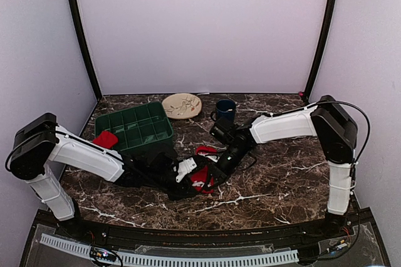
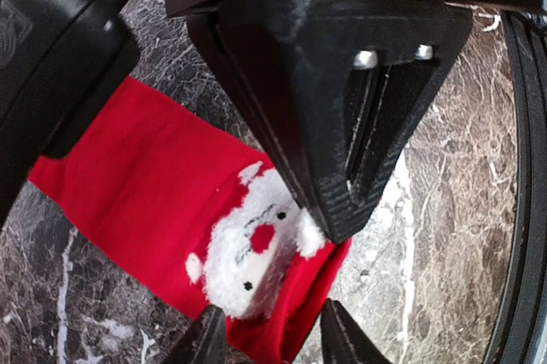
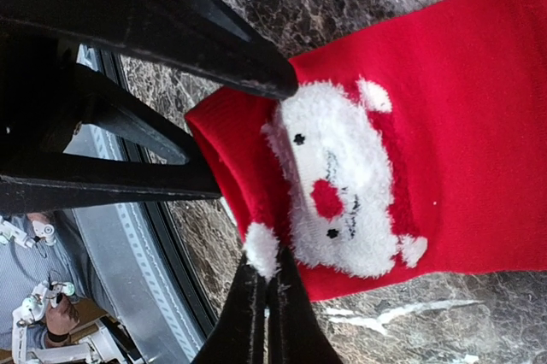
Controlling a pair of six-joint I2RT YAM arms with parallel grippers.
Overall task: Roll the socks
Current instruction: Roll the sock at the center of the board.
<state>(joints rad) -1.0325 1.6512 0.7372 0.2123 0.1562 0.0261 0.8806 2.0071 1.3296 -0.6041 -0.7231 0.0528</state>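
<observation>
A bright red sock (image 2: 145,176) with a fluffy white Santa face (image 3: 342,184) lies flat on the marble table, between the two arms in the top view (image 1: 202,178). My left gripper (image 2: 272,338) is open, its fingertips straddling the sock's end near the face. My right gripper (image 3: 267,283) is shut, its tips pinching the sock's edge at a white pom-pom. It comes in from the opposite side (image 1: 216,168), close above my left gripper (image 1: 188,168). A small red bundle (image 1: 105,139) rests at the left edge of the green bin.
A green compartment bin (image 1: 135,128) stands at the back left. A pale plate (image 1: 182,105) and a dark blue cup (image 1: 224,110) sit near the back wall. The table's black front rail (image 3: 162,253) runs close to the sock's end.
</observation>
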